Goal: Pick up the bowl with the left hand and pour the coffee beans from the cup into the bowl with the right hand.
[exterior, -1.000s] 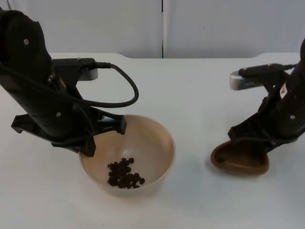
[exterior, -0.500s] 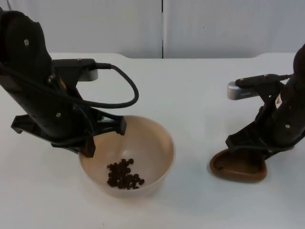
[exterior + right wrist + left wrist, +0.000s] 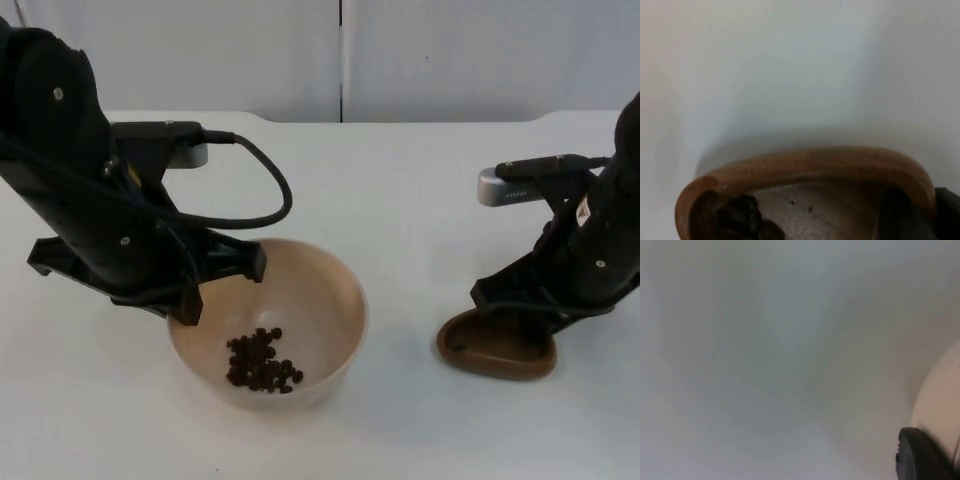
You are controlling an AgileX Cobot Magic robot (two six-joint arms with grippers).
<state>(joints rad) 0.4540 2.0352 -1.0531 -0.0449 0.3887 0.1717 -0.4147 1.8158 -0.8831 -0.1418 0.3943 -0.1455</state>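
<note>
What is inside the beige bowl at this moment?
A small pile of coffee beans lies on the bottom of the beige bowl. The left gripper at the rim covers part of the bowl's inside, so that part cannot be seen.

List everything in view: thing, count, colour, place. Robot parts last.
bowl: one, beige, on the table's left half, at the left gripper.
coffee beans: one small heap, dark brown, on the bowl's bottom; a few more dark ones inside the cup, seen in the right wrist view.
cup: one, brown, on the table's right half, under the right gripper.
table: one, white, ending at the partition wall.
partition wall: one, grey, behind the table.
left gripper: one, black, at the bowl's left rim.
right gripper: one, black, at the cup's rim.
</note>
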